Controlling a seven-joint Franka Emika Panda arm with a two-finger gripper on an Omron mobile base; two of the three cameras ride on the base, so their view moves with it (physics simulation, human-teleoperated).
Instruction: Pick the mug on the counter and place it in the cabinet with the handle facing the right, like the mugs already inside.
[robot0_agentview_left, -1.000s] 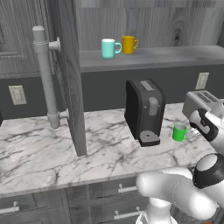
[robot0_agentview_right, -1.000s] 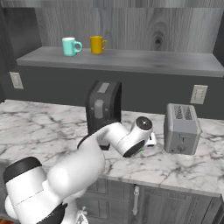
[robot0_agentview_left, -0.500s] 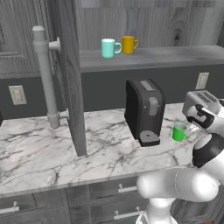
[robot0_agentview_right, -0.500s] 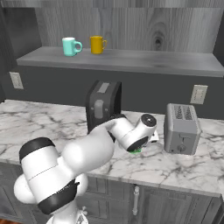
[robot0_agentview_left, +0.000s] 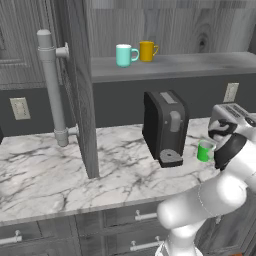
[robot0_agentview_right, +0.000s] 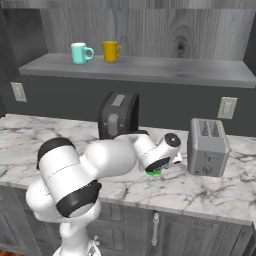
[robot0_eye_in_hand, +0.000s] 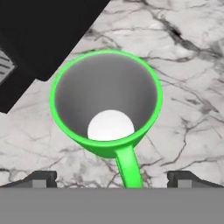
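Open fingers (robot0_eye_in_hand: 43, 178) straddle the mug (robot0_eye_in_hand: 105, 103) handle (robot0_eye_in_hand: 127, 168)

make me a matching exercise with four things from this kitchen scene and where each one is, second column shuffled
Column one:
1. green mug
2. teal mug
3. toaster
4. coffee machine

Column two:
A. on the cabinet shelf beside the yellow-orange mug
B. on the counter below the shelf, left of the green mug in the left base view
C. on the counter right under the open claw
D. on the counter in front of the wall outlet in the right base view

Pairs: 1-C, 2-A, 3-D, 4-B
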